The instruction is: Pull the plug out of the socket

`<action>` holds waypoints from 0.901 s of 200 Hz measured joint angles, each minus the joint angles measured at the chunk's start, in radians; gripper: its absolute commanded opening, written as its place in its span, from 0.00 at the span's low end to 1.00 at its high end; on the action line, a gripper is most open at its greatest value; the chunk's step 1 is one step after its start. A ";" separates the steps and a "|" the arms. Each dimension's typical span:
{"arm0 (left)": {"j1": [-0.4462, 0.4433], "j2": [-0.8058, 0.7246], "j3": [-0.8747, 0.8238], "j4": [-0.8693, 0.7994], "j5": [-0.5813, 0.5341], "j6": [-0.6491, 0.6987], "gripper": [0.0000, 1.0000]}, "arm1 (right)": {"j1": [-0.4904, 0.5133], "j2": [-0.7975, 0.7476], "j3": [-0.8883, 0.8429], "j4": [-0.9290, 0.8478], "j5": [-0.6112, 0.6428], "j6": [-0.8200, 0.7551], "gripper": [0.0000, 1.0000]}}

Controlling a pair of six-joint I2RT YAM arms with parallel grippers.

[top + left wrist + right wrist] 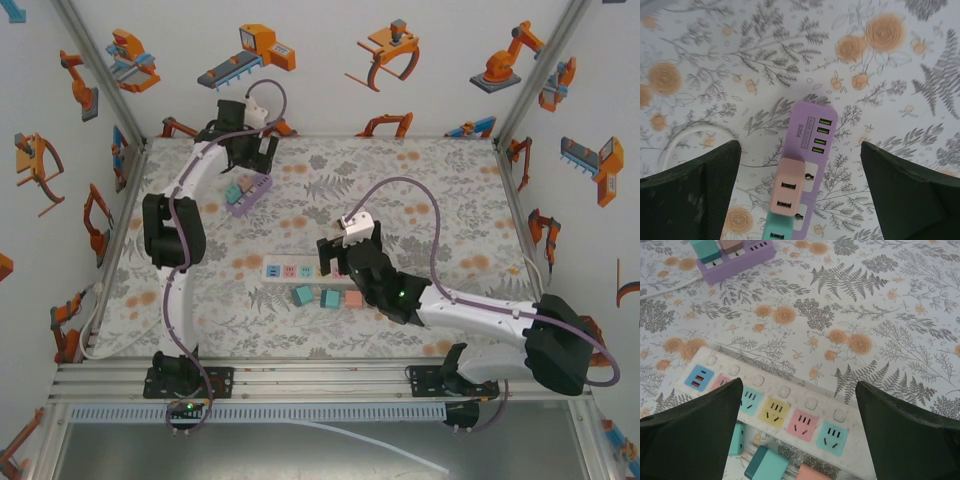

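A purple socket strip [812, 131] lies on the floral table with a pink plug [788, 186] and a teal plug [774, 231] seated in it. My left gripper [799, 148] hangs open above it, its fingers wide on either side and touching nothing. In the top view the left gripper [243, 165] is left of centre, over the purple strip [250, 193]. My right gripper [797, 390] is open and empty above a white socket strip [805, 402] with coloured, unoccupied sockets. It sits mid-table in the top view, right gripper [338, 258].
Loose plugs lie just in front of the white strip [290, 271]: a teal one [736, 439], a dark-backed teal one [766, 465] and a pink one [812, 473]. A white cable [685, 140] curves left of the purple strip. Patterned walls enclose the table.
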State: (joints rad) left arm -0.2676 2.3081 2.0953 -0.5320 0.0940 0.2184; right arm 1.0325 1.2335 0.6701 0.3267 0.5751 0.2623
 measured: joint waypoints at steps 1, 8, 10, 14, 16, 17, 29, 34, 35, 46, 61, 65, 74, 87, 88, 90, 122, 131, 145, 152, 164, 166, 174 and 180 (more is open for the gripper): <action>0.000 0.006 0.005 -0.005 0.001 0.004 0.97 | 0.000 -0.002 -0.002 0.000 0.000 0.001 0.83; 0.000 0.030 0.020 -0.028 0.005 0.019 0.97 | 0.000 -0.006 -0.011 0.000 -0.006 0.003 0.83; 0.000 0.034 0.024 -0.033 0.005 0.023 0.97 | 0.000 -0.006 -0.014 0.000 -0.007 0.003 0.83; 0.000 0.047 0.031 -0.044 0.007 0.030 0.97 | 0.000 -0.006 -0.018 -0.001 -0.008 0.004 0.83; 0.000 0.053 0.035 -0.050 0.008 0.034 0.97 | 0.000 -0.006 -0.019 -0.002 -0.009 0.004 0.83; 0.000 0.055 0.037 -0.053 0.009 0.035 0.97 | 0.000 -0.006 -0.019 -0.002 -0.010 0.004 0.83; -0.001 0.083 0.052 -0.079 0.014 0.051 0.97 | 0.000 -0.006 -0.023 -0.005 -0.014 0.007 0.83; -0.001 0.091 0.054 -0.086 0.017 0.056 0.98 | 0.000 -0.006 -0.023 -0.005 -0.014 0.008 0.83; -0.001 0.093 0.054 -0.088 0.018 0.057 0.99 | 0.000 -0.006 -0.023 -0.005 -0.015 0.008 0.83; -0.002 0.106 0.056 -0.103 0.024 0.065 0.96 | 0.000 -0.006 -0.023 -0.005 -0.015 0.010 0.83; -0.005 0.121 0.057 -0.119 0.027 0.074 0.84 | 0.000 -0.005 -0.023 -0.005 -0.015 0.012 0.82; -0.006 0.124 0.057 -0.122 0.027 0.080 0.82 | 0.000 -0.005 -0.023 -0.005 -0.017 0.014 0.82; -0.009 0.130 0.057 -0.129 0.029 0.085 0.76 | 0.000 -0.004 -0.023 -0.006 -0.019 0.018 0.82; -0.015 0.136 0.057 -0.138 0.031 0.093 0.65 | 0.000 -0.003 -0.023 -0.008 -0.023 0.026 0.82; -0.016 0.137 0.057 -0.138 0.030 0.093 0.64 | 0.000 -0.003 -0.023 -0.008 -0.024 0.027 0.82; -0.017 0.138 0.057 -0.138 0.030 0.094 0.62 | 0.000 -0.003 -0.023 -0.008 -0.024 0.027 0.82; -0.034 0.139 0.058 -0.157 0.040 0.129 0.47 | 0.000 -0.004 -0.023 -0.010 -0.025 0.035 0.81; -0.041 0.139 0.060 -0.164 0.046 0.142 0.45 | 0.000 -0.008 -0.023 -0.015 -0.025 0.037 0.81; -0.053 0.139 0.063 -0.184 0.069 0.167 0.44 | 0.000 -0.022 -0.023 -0.028 -0.022 0.038 0.81; -0.061 0.138 0.063 -0.194 0.081 0.180 0.44 | 0.000 -0.035 -0.024 -0.033 -0.017 0.039 0.82; -0.080 0.135 0.063 -0.212 0.109 0.204 0.45 | 0.000 -0.065 -0.031 -0.039 -0.005 0.038 0.82; -0.085 0.135 0.063 -0.216 0.116 0.209 0.45 | 0.000 -0.069 -0.032 -0.041 -0.003 0.038 0.82; -0.102 0.132 0.061 -0.227 0.139 0.226 0.45 | 0.000 -0.095 -0.039 -0.044 0.007 0.037 0.82; -0.119 0.127 0.052 -0.230 0.157 0.240 0.45 | 0.000 -0.115 -0.047 -0.046 0.016 0.036 0.82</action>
State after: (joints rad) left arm -0.3862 2.4351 2.1475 -0.7624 0.2512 0.4587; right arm 1.0325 1.1187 0.6231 0.2810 0.5911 0.2985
